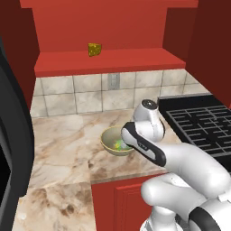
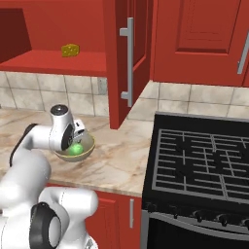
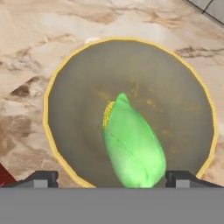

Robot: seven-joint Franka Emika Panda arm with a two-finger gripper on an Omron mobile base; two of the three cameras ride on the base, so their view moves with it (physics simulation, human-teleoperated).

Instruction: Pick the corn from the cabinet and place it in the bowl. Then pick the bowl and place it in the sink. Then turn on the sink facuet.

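The gripper (image 3: 111,179) hung straight above the bowl (image 3: 65,87), its tips spread wide either side of the corn (image 3: 131,148) and gripping nothing; the corn lay loose in the bowl's bottom, seemingly just dropped there; the bowl sat near the counter's (image 1: 58,149) front edge, within easy reach for lifting next; farther back, a yellow chunk (image 1: 94,49) rested on the cabinet (image 1: 108,61) shelf.
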